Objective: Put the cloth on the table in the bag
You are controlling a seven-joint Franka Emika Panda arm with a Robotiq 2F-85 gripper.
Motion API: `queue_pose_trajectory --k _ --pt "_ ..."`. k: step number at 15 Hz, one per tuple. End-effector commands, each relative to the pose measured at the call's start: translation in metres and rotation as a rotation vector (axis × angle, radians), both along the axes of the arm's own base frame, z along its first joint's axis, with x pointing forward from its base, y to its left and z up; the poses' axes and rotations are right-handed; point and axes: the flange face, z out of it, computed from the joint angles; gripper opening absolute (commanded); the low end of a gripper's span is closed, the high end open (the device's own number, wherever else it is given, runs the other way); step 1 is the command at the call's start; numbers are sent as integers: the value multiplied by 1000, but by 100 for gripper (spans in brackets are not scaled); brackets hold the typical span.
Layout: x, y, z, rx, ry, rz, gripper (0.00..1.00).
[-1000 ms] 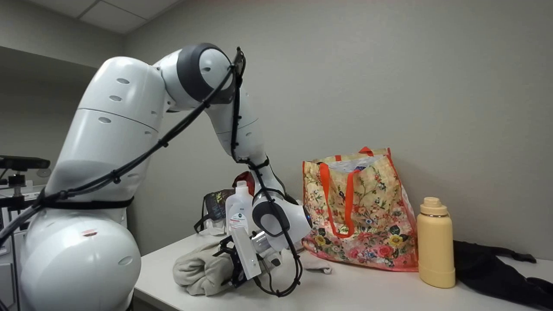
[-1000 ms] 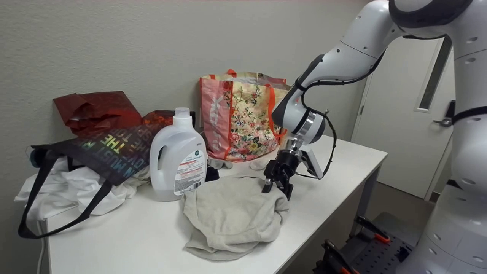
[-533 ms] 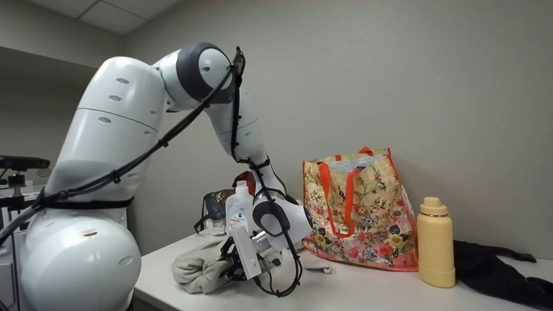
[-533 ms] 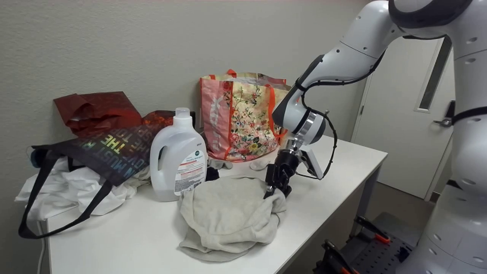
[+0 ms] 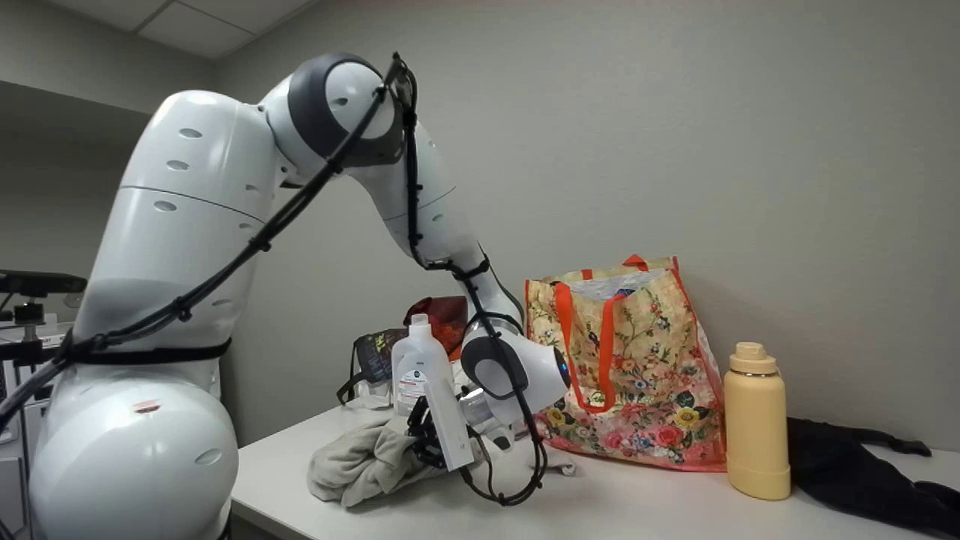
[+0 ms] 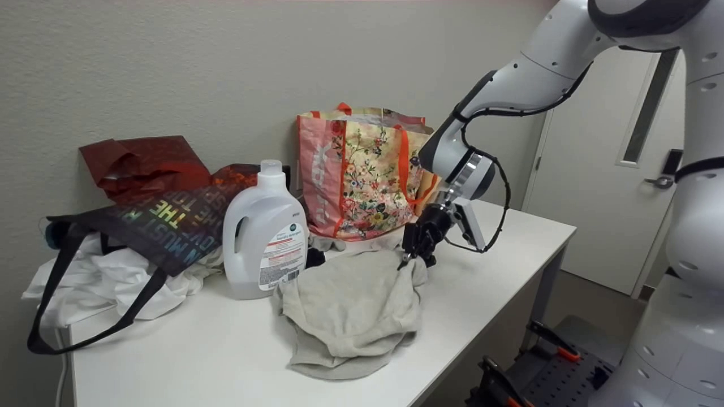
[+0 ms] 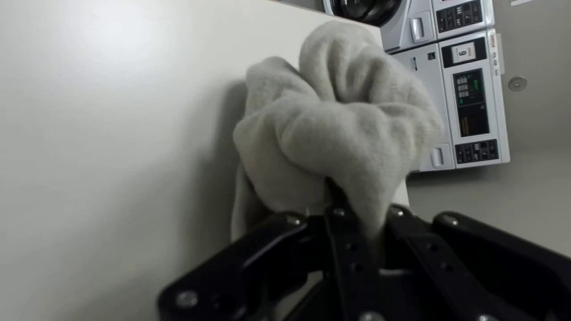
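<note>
Beige-grey cloth (image 6: 350,308) just got caught. A second ago the gripper (image 7: 366,209) stood spread at its edge; now a fold runs down between the fingers (image 7: 345,232), squeezed from both sides in the wrist view. In both exterior views the gripper has gone up a bit and toward the floral bag (image 6: 373,175), the pinched corner rises with it, and the rest has slid along slightly. Bulk of the cloth is still on the table (image 6: 186,362), well short of the bag.

My read: grasp done, lift only starting. Bag hasn't moved: upright by the wall (image 6: 226,73), mouth up. Needs far more height to clear its rim, then a swing across. It's a one-corner hold, so expect a long hanging tail; it could drag, or catch the detergent bottle (image 6: 263,237) standing just beside.

Table's white, smooth-looking. Also on it: dark lettered tote (image 6: 164,220) slumped over white fabric (image 6: 107,271); in an exterior view, a yellow bottle (image 5: 756,427) standing beside the bag, black fabric (image 5: 855,472) beyond it. Wall's plain grey; pale door (image 6: 594,169) off past the table's end. Wrist view catches white machines (image 7: 426,73) with a dark control panel (image 7: 471,102). Laundry room, I'd guess.
</note>
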Motion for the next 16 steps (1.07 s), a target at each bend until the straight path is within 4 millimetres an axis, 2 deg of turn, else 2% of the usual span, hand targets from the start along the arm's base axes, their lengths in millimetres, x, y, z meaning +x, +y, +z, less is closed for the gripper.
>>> queue_pose_trajectory --k 1,3,5,11,13,16 --pt "7 -24 72 27 -70 -14 3" --pt "10 -28 113 17 -114 26 3" --pt "11 -24 159 -8 -139 108 3" --pt "9 18 303 -123 -159 426 3" --pt "17 32 351 -152 -212 472 3" --pt "41 45 420 -169 -350 445 3"
